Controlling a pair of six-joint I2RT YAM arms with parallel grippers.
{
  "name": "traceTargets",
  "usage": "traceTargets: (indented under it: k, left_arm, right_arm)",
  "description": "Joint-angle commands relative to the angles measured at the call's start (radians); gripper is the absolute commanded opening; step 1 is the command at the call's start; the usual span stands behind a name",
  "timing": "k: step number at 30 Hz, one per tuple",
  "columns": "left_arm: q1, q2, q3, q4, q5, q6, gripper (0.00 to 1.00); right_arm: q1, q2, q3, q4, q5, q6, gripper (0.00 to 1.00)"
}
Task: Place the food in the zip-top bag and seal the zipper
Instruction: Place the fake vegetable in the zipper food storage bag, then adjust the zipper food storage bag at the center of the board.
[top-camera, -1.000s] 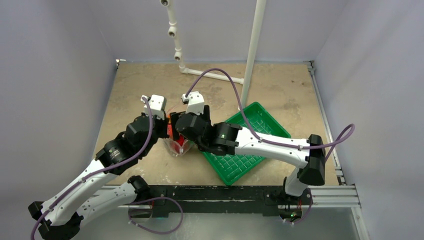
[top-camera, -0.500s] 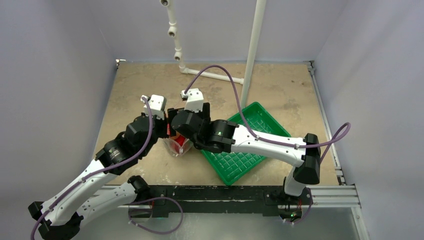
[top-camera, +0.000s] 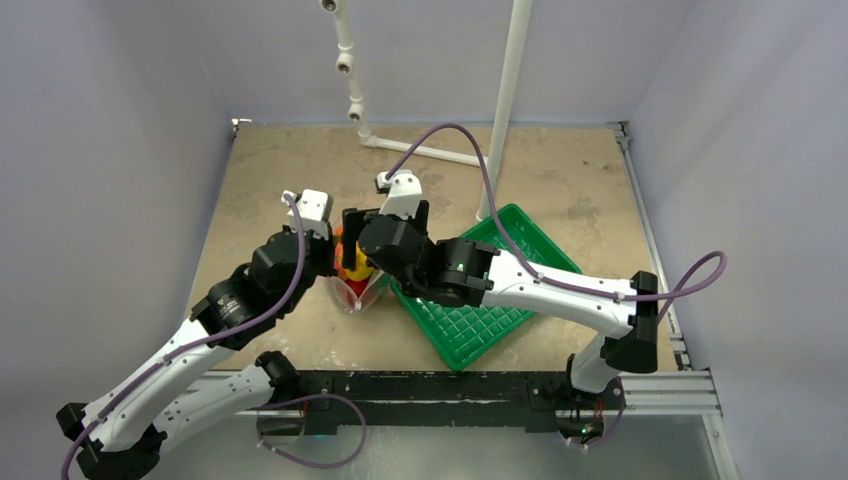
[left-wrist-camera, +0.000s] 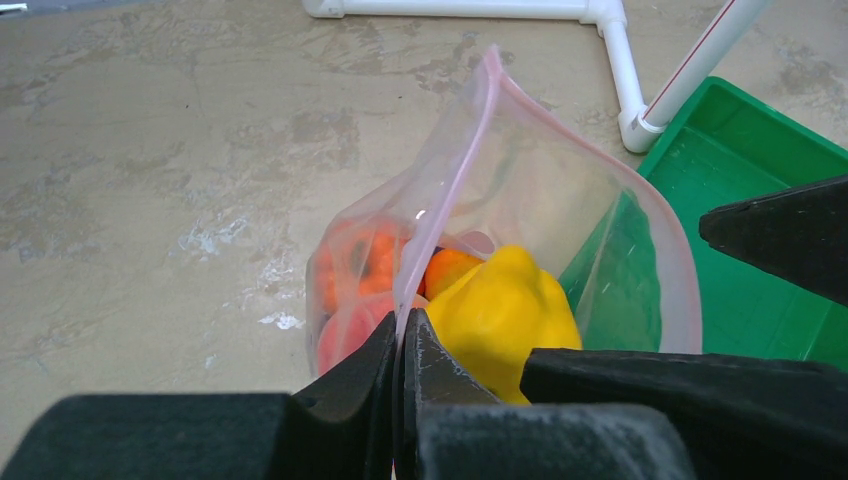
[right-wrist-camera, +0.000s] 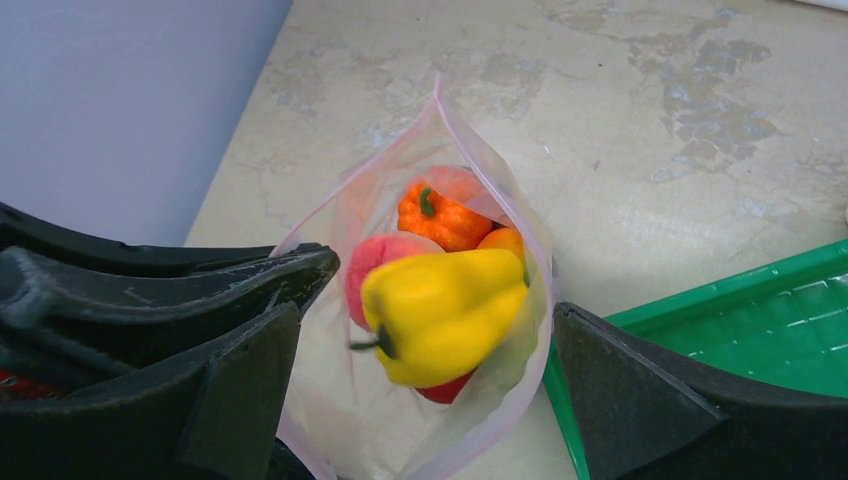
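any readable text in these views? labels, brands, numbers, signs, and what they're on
None can be read. No print, label or number shows on the bag, the yellow pepper, the green tray, the white pipe, the left arm or the right arm.

The tabletop (top-camera: 270, 180) is a mottled beige slab, stained and scuffed; a green ribbed tray (top-camera: 470, 328) lies askew on its near right part; a white pipe (top-camera: 430, 152) lies along the far middle, joined to an upright pole (top-camera: 505, 100); just left of the tray stands the clear zip-top bag (top-camera: 357, 296), though whether its bottom rests on the surface is unclear.
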Motion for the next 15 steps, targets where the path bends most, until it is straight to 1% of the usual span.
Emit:
traceTargets:
  k: [1,5,9,12,15]
  left_arm:
    - [0.007,-0.008,-0.006,0.041,-0.001,0.008,0.00]
    - [0.007,-0.008,-0.006,0.040,-0.001,0.008,0.00]
    - [0.006,-0.006,-0.006,0.041,-0.001,0.008,0.00]
    - [0.006,-0.008,-0.006,0.041,0.000,0.007,0.00]
    - [0.006,-0.007,-0.006,0.041,0.001,0.008,0.00]
  right_arm:
    - [0.005,-0.050,-0.022,0.066,-0.027,-0.014,0.99]
    - [0.007,-0.050,-0.027,0.059,-0.038,0.001,0.97]
    - [0.015,-0.075,-0.062,0.092,-0.088,-0.004,0.92]
    - [0.037,-0.097,-0.081,0.098,-0.106,0.012,0.89]
    - [0.069,-0.105,-0.088,0.069,-0.096,0.047,0.88]
